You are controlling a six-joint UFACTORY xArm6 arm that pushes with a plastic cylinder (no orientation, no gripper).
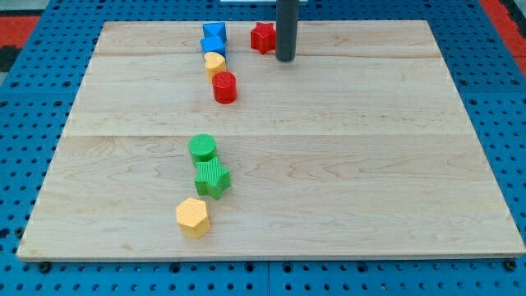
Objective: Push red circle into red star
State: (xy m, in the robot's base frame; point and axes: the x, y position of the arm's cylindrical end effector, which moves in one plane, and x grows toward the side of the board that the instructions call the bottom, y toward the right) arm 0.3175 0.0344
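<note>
The red circle (224, 86), a short red cylinder, stands on the wooden board (345, 164) left of centre near the view's top. The red star (263, 38) sits at the view's top edge of the board, up and to the right of the circle. My tip (285, 58) is the end of the dark rod coming down from the view's top. It rests just right of and slightly below the red star, close to it, and well to the right of and above the red circle.
A yellow block (215, 63) touches the red circle's upper left. Two blue blocks (214, 39) stack above it. A green circle (203, 149), a green star (212, 178) and a yellow hexagon (193, 217) line up lower left of centre.
</note>
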